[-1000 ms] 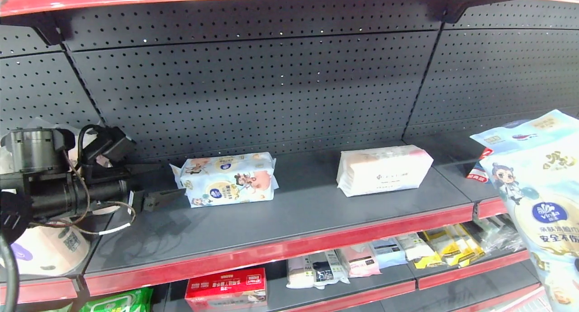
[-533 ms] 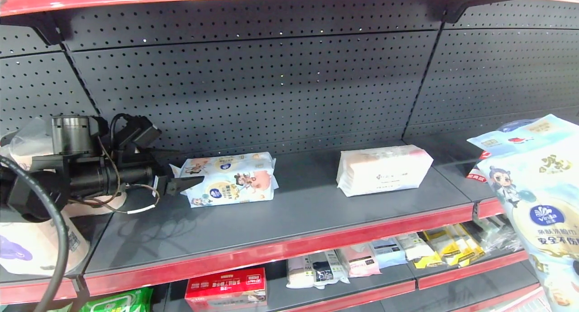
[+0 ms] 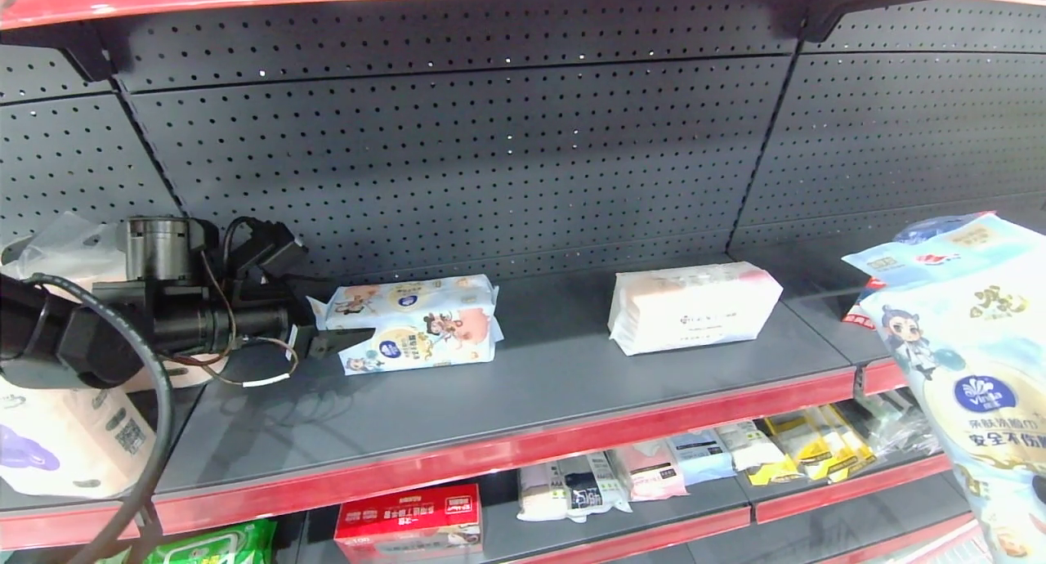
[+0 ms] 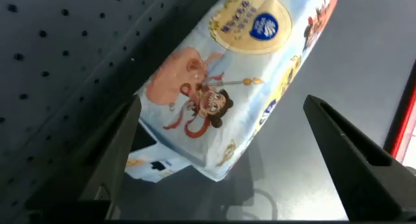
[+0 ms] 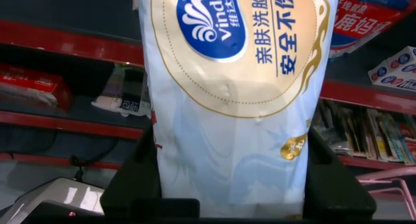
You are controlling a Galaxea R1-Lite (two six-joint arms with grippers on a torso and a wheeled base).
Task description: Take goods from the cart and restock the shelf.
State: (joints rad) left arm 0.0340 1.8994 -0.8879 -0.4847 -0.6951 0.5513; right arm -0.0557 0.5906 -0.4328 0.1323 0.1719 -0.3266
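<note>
A tissue pack with cartoon print lies on the dark shelf board, left of centre. My left gripper is at the pack's left end. In the left wrist view it is open, one finger on each side of the pack's end. I cannot tell if the fingers touch it. My right gripper is shut on a large pale-blue tissue bag. The bag hangs in front of the shelf at the far right.
A pink-and-white pack lies on the same board, right of centre. White paper rolls stand in the left bay, behind my left arm. The lower shelf holds a red box and several small packs. A pegboard wall closes the back.
My left arm has moved right along the shelf, so its open fingers now straddle the cartoon pack's left end. The bag in my right gripper has sunk slightly.
</note>
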